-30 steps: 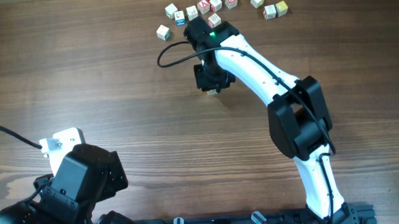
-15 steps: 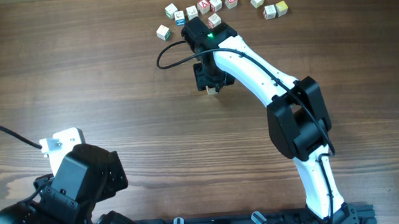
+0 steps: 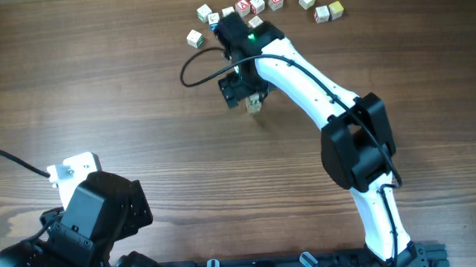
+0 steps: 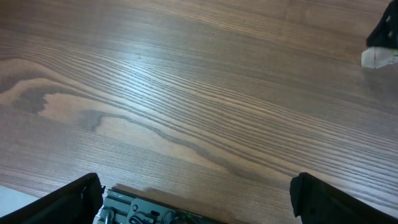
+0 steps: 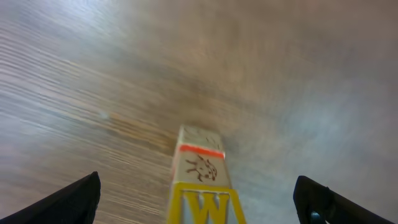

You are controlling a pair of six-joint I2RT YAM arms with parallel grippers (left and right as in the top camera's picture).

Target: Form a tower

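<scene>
Two arms stand at the wooden bench, and only the right one reaches far out. Its claw hangs over the bench toward 12 o'clock from the middle, with the tower just beside it at about 4 o'clock. In the right wrist view both fingers stand wide apart at the lower corners, and the tower rises between them without touching either one, so this claw is open and grips nothing. The cube of the tower nearest to that camera carries a yellow W, and the one beyond it has a red stripe with a small drawing. How many cubes are stacked I cannot tell.

About ten loose cubes lie scattered near the far edge, between 12 and 1 o'clock, well apart from the tower.

At 7 o'clock the left arm is folded low. The left claw is also open and empty, over bare wood, and its camera catches the tower far off at 2 o'clock.
</scene>
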